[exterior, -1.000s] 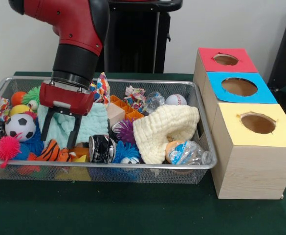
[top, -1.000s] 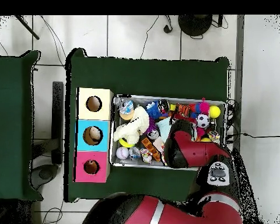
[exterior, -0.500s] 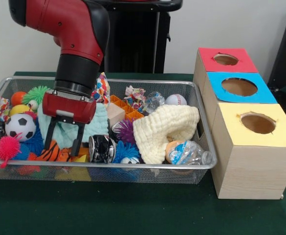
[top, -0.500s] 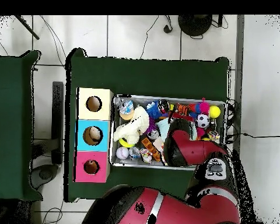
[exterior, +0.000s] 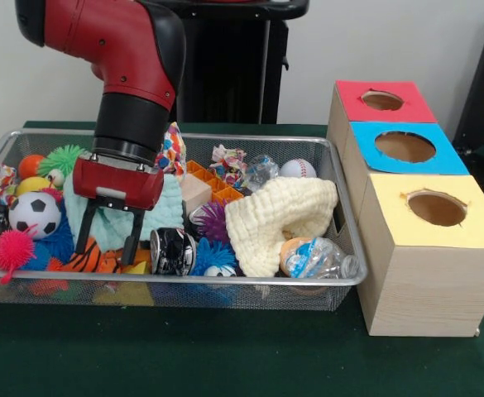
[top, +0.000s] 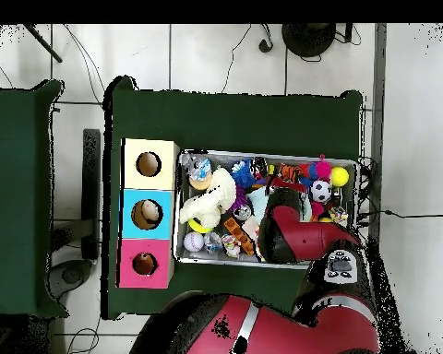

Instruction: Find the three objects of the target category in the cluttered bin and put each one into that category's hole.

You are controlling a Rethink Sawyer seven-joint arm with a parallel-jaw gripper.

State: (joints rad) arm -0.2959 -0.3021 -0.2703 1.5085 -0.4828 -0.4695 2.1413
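The green worktop [exterior: 225,356] carries a wire bin [exterior: 324,285] and, just beside it at the picture's right in the front view, a wooden box [exterior: 424,289] with three holes in a row: yellow [exterior: 437,208] nearest the camera, blue [exterior: 404,146] in the middle, red [exterior: 382,100] farthest. From overhead something pale shows inside the blue hole [top: 147,214]; what it is cannot be told.

The red arm [exterior: 134,58] comes down over the left half of the bin, and from overhead it hides much of that end [top: 294,235]. Its gripper [exterior: 107,244] points down with the fingers [exterior: 131,240] spread wide and holding nothing; the tips sit low among the clutter, over a tiger-striped toy [exterior: 84,256] and in front of a mint cloth [exterior: 113,219].

A cream cloth [exterior: 279,219] is heaped in the right half, above a crumpled plastic bottle [exterior: 320,258]. A dark can [exterior: 173,251] lies at the front rim just beside the right-hand finger. Left of the gripper are a football [exterior: 33,213], a pink spiky ball [exterior: 14,250] and a yellow ball [exterior: 31,184]. A baseball [exterior: 298,169] rests near the back rim, and a purple spiky ball [exterior: 213,222] sits mid-bin.

Which category is the target cannot be told.
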